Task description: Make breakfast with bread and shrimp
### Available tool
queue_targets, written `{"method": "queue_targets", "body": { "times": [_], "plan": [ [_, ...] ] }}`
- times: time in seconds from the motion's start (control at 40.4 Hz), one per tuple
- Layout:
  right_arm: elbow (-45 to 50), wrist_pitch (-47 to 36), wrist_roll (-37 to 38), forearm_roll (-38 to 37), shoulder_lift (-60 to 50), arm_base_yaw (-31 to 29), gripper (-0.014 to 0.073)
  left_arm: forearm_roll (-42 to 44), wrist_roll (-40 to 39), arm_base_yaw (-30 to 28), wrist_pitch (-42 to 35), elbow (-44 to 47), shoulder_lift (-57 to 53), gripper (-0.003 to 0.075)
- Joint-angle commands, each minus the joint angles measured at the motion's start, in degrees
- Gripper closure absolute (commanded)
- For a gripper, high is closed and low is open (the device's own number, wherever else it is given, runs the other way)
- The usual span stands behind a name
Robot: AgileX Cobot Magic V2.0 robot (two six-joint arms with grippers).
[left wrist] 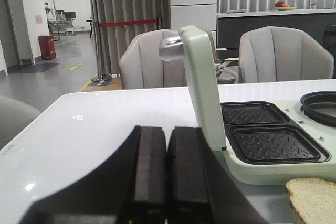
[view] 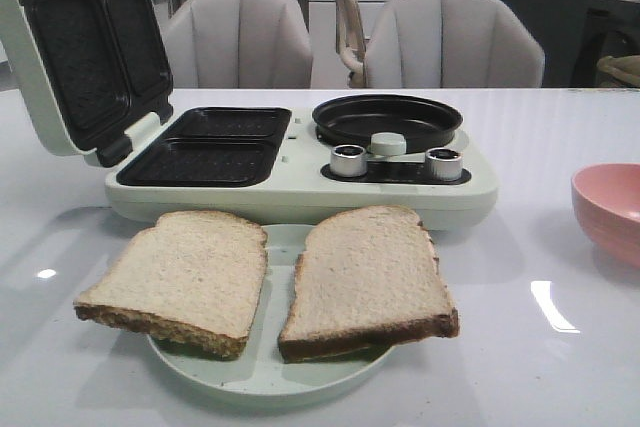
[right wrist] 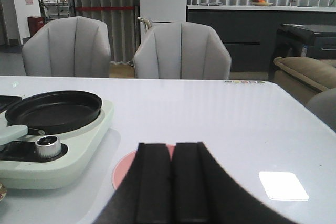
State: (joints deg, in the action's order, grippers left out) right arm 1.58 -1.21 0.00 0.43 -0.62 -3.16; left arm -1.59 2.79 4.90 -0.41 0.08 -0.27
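Note:
Two slices of bread lie side by side on a pale green plate (view: pixel 265 382) at the table's front: the left slice (view: pixel 185 275) and the right slice (view: pixel 368 275). A corner of one slice shows in the left wrist view (left wrist: pixel 314 200). No shrimp shows in any view. Behind the plate stands a pale green breakfast maker (view: pixel 300 187) with its lid (view: pixel 75 47) open, two dark grill wells (view: pixel 210 147) and a round black pan (view: pixel 387 120). My left gripper (left wrist: pixel 167 148) is shut and empty. My right gripper (right wrist: pixel 172 153) is shut and empty above the pink bowl (right wrist: pixel 126 169).
The pink bowl (view: pixel 610 209) sits at the table's right edge; its inside is partly visible. Two silver knobs (view: pixel 348 160) are on the maker's front. Two grey chairs (view: pixel 240 39) stand behind the table.

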Motion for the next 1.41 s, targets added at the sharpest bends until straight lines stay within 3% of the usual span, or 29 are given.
{"method": "queue_targets", "body": {
  "times": [0.0, 0.693, 0.841, 1.089, 1.386],
  "plan": [
    [-0.9, -5.4, -0.4, -0.4, -1.2, -0.2, 0.0549, -0.3, -0.6, 0.4, -5.0, 0.4, -1.2, 0.0619],
    [-1.0, -6.0, -0.5, -0.4, -1.2, -0.2, 0.0549, -0.3, -0.6, 0.4, -5.7, 0.4, -1.2, 0.0619],
    [-4.9, -4.7, -0.5, 1.3, -1.2, -0.2, 0.0549, -0.4, -0.6, 0.4, -7.0, -3.4, -1.2, 0.0619],
    [-21.8, 10.4, -0.5, 1.3, 1.1, -0.2, 0.0549, -0.4, -0.6, 0.4, 3.6, -21.7, 3.2, 0.0619],
    [-36.4, 24.0, -0.5, 1.3, 15.6, -0.2, 0.0549, -0.4, -0.6, 0.4, 22.3, -39.3, 16.1, 0.0619]
  ]
}}
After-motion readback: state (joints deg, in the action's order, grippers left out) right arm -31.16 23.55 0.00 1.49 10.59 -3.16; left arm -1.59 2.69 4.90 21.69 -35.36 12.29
